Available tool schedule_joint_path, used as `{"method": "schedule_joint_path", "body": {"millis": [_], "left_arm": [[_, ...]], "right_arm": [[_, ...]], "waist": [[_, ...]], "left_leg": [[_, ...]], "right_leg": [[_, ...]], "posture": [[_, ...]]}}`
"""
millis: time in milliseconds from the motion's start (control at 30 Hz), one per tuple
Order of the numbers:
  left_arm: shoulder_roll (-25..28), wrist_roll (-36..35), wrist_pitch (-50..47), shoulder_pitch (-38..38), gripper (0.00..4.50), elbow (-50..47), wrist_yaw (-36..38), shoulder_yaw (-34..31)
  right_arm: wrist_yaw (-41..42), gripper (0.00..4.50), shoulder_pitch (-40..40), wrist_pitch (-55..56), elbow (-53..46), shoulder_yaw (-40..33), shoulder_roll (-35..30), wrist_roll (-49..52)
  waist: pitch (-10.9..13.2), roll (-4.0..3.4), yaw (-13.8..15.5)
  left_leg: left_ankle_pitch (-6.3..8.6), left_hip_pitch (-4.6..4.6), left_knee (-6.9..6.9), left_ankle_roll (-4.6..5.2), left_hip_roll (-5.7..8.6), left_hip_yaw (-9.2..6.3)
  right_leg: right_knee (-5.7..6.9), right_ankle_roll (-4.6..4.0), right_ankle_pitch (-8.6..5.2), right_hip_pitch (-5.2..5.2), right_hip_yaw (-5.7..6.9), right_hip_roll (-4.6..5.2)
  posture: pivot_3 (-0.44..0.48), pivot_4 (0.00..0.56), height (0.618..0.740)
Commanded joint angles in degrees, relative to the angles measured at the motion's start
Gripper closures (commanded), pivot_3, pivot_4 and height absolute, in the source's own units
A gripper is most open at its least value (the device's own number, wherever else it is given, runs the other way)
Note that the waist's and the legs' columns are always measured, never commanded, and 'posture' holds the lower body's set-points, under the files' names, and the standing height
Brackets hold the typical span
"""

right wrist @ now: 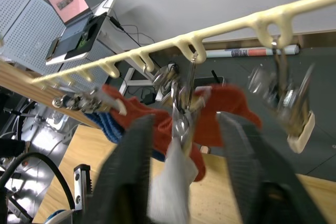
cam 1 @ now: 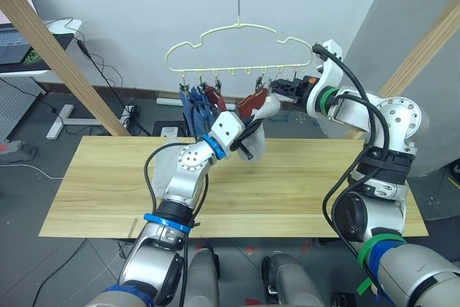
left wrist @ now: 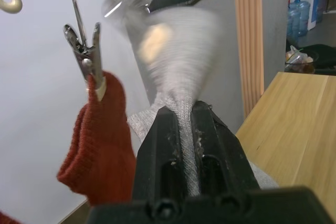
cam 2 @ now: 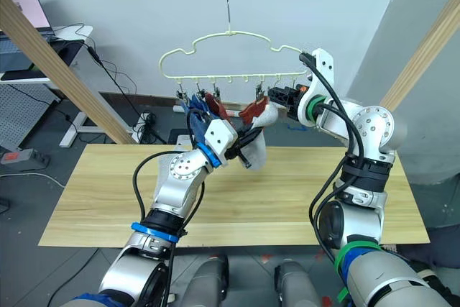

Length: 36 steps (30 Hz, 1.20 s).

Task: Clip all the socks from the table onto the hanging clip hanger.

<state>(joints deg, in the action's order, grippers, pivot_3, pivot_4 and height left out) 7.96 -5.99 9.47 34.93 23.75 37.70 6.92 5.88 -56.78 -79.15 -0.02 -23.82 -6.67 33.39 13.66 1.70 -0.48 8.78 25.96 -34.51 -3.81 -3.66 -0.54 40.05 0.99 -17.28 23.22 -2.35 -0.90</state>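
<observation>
The pale yellow-green clip hanger (cam 1: 237, 41) hangs from a wooden pole. Blue socks (cam 1: 191, 108) and two rust red socks (cam 1: 213, 96) (cam 1: 251, 104) hang from its clips. My left gripper (left wrist: 184, 111) is shut on a light grey sock (cam 1: 263, 126) and holds it up under the bar, right of the red socks. My right gripper (right wrist: 185, 120) is open, one finger on each side of a metal clip (right wrist: 181, 111) that meets the grey sock's top edge (right wrist: 170, 192). A second grey sock (cam 1: 167, 168) lies on the table (cam 1: 309, 192) behind my left arm.
One more clip (right wrist: 286, 100) hangs free at the right end of the bar. Slanted wooden frame poles (cam 1: 54, 52) (cam 1: 424, 48) stand at both sides behind the table. A small white desk with a laptop (cam 1: 18, 44) is at the far left.
</observation>
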Motion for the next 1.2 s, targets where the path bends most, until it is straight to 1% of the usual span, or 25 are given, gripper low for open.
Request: {"method": "schedule_joint_path", "body": {"millis": [33, 67, 100, 133, 233, 333, 400, 433, 500, 533, 667, 800, 833, 867, 933, 967, 1067, 1167, 1200], "left_arm": [[-1.06, -2.14, -1.22, 0.20, 4.50, -3.18, 2.66, 1.07], [-1.66, -3.27, -2.99, 0.11, 4.50, -3.74, 3.17, 0.92], [-2.09, -4.02, -4.33, 0.05, 3.88, -4.15, 3.46, 0.74], [-2.30, -4.78, -5.51, 0.01, 3.65, -4.48, 3.75, 0.44], [-3.08, -7.49, -10.32, 0.66, 2.75, -4.47, 4.47, -0.54], [-3.26, -9.64, -14.25, 1.57, 1.82, -3.42, 5.38, -1.66], [-2.71, -10.65, -16.30, 1.61, 1.19, -3.27, 6.30, -2.13], [-2.30, -11.31, -17.46, 1.46, 0.94, -3.57, 6.81, -2.46], [-0.93, -12.03, -19.12, 0.85, 0.26, -4.62, 8.05, -2.76], [-0.25, -12.28, -19.72, 0.47, 0.03, -5.22, 8.45, -2.90], [3.58, -13.65, -23.13, -1.92, 0.03, -9.67, 9.79, -4.04], [9.10, -15.94, -29.15, -5.68, 0.03, -18.29, 10.73, -5.51], [10.48, -16.91, -31.06, -6.62, 0.00, -20.76, 10.86, -5.98], [11.79, -18.34, -33.37, -7.42, 0.00, -23.18, 10.92, -6.71], [14.49, -20.77, -37.97, -8.80, 0.00, -28.59, 9.82, -8.54], [15.88, -21.61, -40.23, -9.39, 0.00, -30.88, 9.27, -9.18], [18.50, -23.05, -44.21, -10.81, 0.00, -35.80, 7.38, -10.74], [19.37, -24.05, -44.99, -12.27, 0.00, -39.81, 5.38, -12.65], [19.41, -24.54, -45.40, -12.77, 0.00, -40.91, 4.92, -12.99]], "right_arm": [[2.06, 1.09, 0.57, 1.81, -4.64, 0.09, -2.11, 1.96], [3.28, 0.74, 1.45, 2.84, -6.19, 0.99, -3.42, 1.96], [4.14, 0.30, 2.13, 3.65, -7.25, 1.73, -4.39, 2.03], [4.69, 0.01, 2.71, 4.19, -8.22, 2.39, -4.99, 2.16], [6.02, 0.00, 4.87, 5.28, -11.93, 3.49, -7.09, 2.81], [6.37, 0.00, 7.83, 8.74, -15.91, 4.79, -8.52, 2.03], [6.70, 0.00, 10.20, 11.77, -17.74, 6.82, -9.94, 0.49], [6.94, 0.00, 11.62, 13.53, -18.62, 8.22, -10.83, -0.60], [6.65, 0.00, 13.94, 16.72, -19.68, 10.28, -11.52, -2.45], [6.61, 0.00, 15.04, 18.33, -20.14, 11.37, -11.76, -3.37], [6.43, 0.00, 19.81, 27.05, -21.46, 18.50, -12.40, -9.79], [3.39, 0.00, 21.97, 33.62, -20.21, 20.69, -9.01, -13.81], [2.81, 0.35, 22.33, 35.20, -19.58, 21.03, -8.28, -14.82], [2.32, 0.53, 22.65, 36.71, -18.90, 21.52, -7.62, -15.86], [0.55, 1.19, 23.31, 40.27, -17.22, 22.56, -5.98, -18.50], [-0.42, 1.56, 23.43, 41.66, -16.41, 22.60, -4.73, -19.19], [-1.42, 1.56, 23.40, 45.32, -14.42, 23.27, -2.91, -21.24], [-2.55, 2.07, 22.90, 48.65, -11.74, 23.54, -1.83, -23.39], [-2.62, 2.44, 22.63, 49.67, -10.84, 23.77, -1.72, -24.12]], "waist": [[0.00, 0.00, 0.01], [0.01, 0.00, 0.10], [0.01, -0.01, 0.17], [0.02, -0.02, 0.13], [0.02, -0.02, -0.29], [0.03, -0.03, -0.95], [0.03, -0.04, -1.28], [0.02, -0.04, -1.37], [0.02, -0.04, -1.46], [0.03, -0.04, -1.67], [0.03, -0.05, -2.24], [0.03, -0.05, -2.47], [0.04, -0.06, -2.42], [0.04, -0.05, -2.39], [0.04, -0.05, -2.17], [0.04, -0.05, -2.03], [0.04, -0.05, -1.33], [0.03, -0.05, -1.11], [0.04, -0.05, -1.06]], "left_leg": [[0.00, 0.00, 0.00, 0.00, 0.00, 0.00], [0.00, 0.02, 0.00, 0.00, 0.00, -0.01], [0.00, 0.05, 0.00, 0.00, 0.01, -0.03], [0.00, 0.07, 0.00, 0.00, 0.02, -0.03], [0.01, 0.07, -0.01, 0.02, 0.02, -0.03], [0.01, 0.07, -0.01, 0.02, 0.00, -0.09], [0.01, 0.07, -0.02, 0.02, 0.01, -0.07], [0.01, 0.07, -0.02, 0.02, 0.02, -0.07], [0.01, 0.06, -0.02, 0.02, 0.01, -0.06], [0.01, 0.05, -0.02, 0.02, 0.00, -0.07], [0.01, 0.02, 0.00, 0.02, -0.02, -0.07], [0.01, 0.02, -0.01, 0.01, -0.02, -0.07], [0.00, 0.02, -0.01, 0.00, -0.03, -0.09], [0.00, 0.02, 0.00, 0.00, -0.02, -0.09], [0.00, 0.02, -0.01, 0.00, -0.02, -0.12], [0.00, 0.02, -0.01, 0.00, -0.02, -0.12], [0.00, 0.01, -0.01, -0.01, -0.02, -0.14], [-0.01, 0.01, -0.02, -0.01, -0.01, -0.12], [0.00, 0.01, -0.02, -0.02, -0.01, -0.12]], "right_leg": [[0.00, 0.00, 0.00, 0.00, 0.00, 0.00], [-0.01, 0.00, 0.00, 0.00, 0.01, 0.00], [-0.04, 0.00, 0.00, 0.00, 0.03, 0.00], [-0.06, 0.00, 0.00, 0.00, 0.03, 0.01], [-0.07, 0.01, -0.01, 0.00, 0.00, 0.00], [-0.06, 0.03, -0.02, 0.00, 0.04, -0.03], [-0.06, 0.05, -0.03, 0.00, 0.02, -0.03], [-0.06, 0.05, -0.03, 0.00, 0.01, -0.03], [-0.06, 0.07, -0.04, 0.00, 0.01, -0.03], [-0.05, 0.08, -0.05, 0.00, 0.01, -0.04], [-0.05, 0.09, -0.05, 0.01, 0.00, -0.06], [-0.04, 0.09, -0.05, 0.01, -0.02, -0.05], [-0.03, 0.09, -0.05, 0.01, -0.01, -0.05], [-0.02, 0.09, -0.05, 0.01, -0.01, -0.04], [-0.01, 0.11, -0.06, 0.00, 0.01, -0.02], [-0.02, 0.14, -0.08, 0.00, 0.01, -0.02], [-0.01, 0.15, -0.09, -0.01, 0.02, -0.02], [-0.02, 0.13, -0.08, -0.01, 0.00, 0.00], [-0.03, 0.13, -0.08, -0.01, 0.00, 0.01]], "posture": [[0.002, 0.227, 0.740], [0.002, 0.227, 0.740], [0.002, 0.227, 0.740], [-0.003, 0.228, 0.740], [-0.010, 0.227, 0.740], [-0.020, 0.226, 0.740], [-0.025, 0.227, 0.740], [-0.025, 0.227, 0.740], [-0.027, 0.225, 0.740], [-0.027, 0.225, 0.740], [-0.020, 0.222, 0.740], [-0.011, 0.221, 0.740], [0.000, 0.219, 0.740], [0.000, 0.219, 0.740], [0.032, 0.216, 0.740], [0.032, 0.216, 0.740], [0.056, 0.215, 0.740], [0.070, 0.212, 0.740], [0.078, 0.213, 0.740]]}}
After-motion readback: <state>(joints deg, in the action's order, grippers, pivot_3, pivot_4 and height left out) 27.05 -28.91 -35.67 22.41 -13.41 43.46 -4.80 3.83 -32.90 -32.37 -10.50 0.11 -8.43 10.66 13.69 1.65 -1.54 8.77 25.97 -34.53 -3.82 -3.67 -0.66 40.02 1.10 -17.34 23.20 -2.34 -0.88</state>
